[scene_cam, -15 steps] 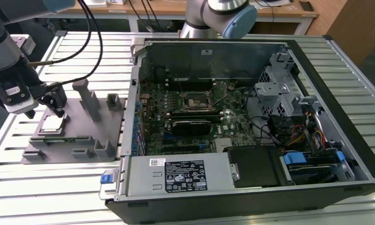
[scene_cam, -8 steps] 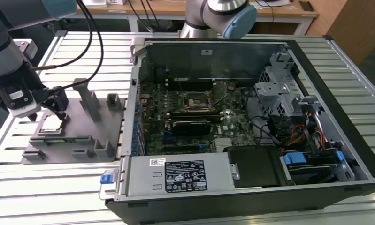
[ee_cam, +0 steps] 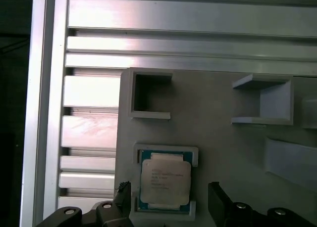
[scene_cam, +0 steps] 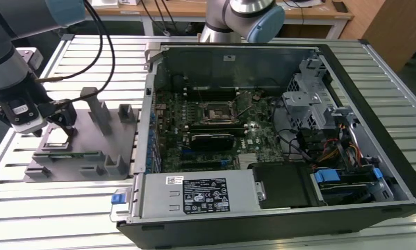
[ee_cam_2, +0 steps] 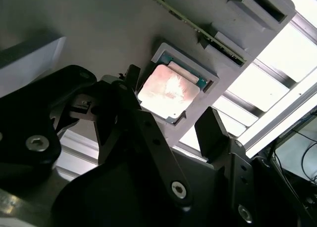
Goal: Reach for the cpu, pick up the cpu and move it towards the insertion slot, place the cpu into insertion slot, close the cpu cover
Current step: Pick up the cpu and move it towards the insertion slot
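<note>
Over at the exterior view's left, the gripper (scene_cam: 53, 129) hangs low above the grey fixture (scene_cam: 89, 156) that sits on the slatted counter (scene_cam: 89, 49). The cpu (scene_cam: 55, 139) lies directly beneath it, flat in a shallow recess of that fixture, metal top facing up.

In both wrist views the jaws are spread open and hold nothing. One of the fingers (ee_cam: 218, 197) stands off each of two opposite edges, so the chip sits in the gap between them and the line along which they would close runs straight across it. I'd say the approach is lined up and the grasp not yet made. Whether the tips are already down at the level of the chip's rim, I cannot tell.

The chip is square, so it has no real long axis (its sides look parallel to the recess walls and squared up to the fingers).

Further toward the exterior view's right stands the open computer case (scene_cam: 374, 94) with the green motherboard (scene_cam: 260, 136) inside, and on it the insertion slot (scene_cam: 215, 112), well apart from the gripper.
</note>
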Motion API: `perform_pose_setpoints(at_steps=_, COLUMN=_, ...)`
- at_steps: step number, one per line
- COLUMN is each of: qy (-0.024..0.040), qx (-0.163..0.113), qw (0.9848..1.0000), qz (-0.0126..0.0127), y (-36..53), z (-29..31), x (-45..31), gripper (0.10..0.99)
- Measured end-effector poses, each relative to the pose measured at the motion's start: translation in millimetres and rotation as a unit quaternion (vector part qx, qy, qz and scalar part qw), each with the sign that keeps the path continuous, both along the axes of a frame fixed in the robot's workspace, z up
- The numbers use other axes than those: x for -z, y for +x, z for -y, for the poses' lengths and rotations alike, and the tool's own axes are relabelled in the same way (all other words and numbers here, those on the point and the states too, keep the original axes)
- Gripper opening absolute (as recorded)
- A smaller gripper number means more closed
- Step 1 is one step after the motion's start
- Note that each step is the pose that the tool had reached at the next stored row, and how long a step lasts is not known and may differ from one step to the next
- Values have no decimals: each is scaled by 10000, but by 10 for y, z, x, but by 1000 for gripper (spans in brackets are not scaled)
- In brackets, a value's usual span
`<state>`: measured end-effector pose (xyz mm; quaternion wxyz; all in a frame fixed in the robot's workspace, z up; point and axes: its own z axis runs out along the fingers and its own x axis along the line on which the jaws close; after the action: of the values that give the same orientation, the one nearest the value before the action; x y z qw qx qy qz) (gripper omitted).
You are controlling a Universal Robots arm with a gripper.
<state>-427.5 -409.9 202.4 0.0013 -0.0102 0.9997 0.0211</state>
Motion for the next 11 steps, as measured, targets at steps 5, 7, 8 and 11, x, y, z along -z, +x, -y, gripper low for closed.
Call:
perform_pose_setpoints(at_steps=5, qy=0, qx=1, qw=10000, qz=1, y=-6, z=-3, x=49, gripper=718)
perform_pose_setpoints(at_steps=7, qy=0, qx=0, qw=10000, qz=0, y=-8, z=-6, x=66, gripper=718)
perform_pose_setpoints(at_steps=8, qy=0, qx=0, qw=10000, qz=1, y=-9, z=-7, x=75, gripper=718)
perform_pose_setpoints(at_steps=11, qy=0, qx=0, qw=10000, qz=0, y=-11, z=-15, x=99, gripper=718)
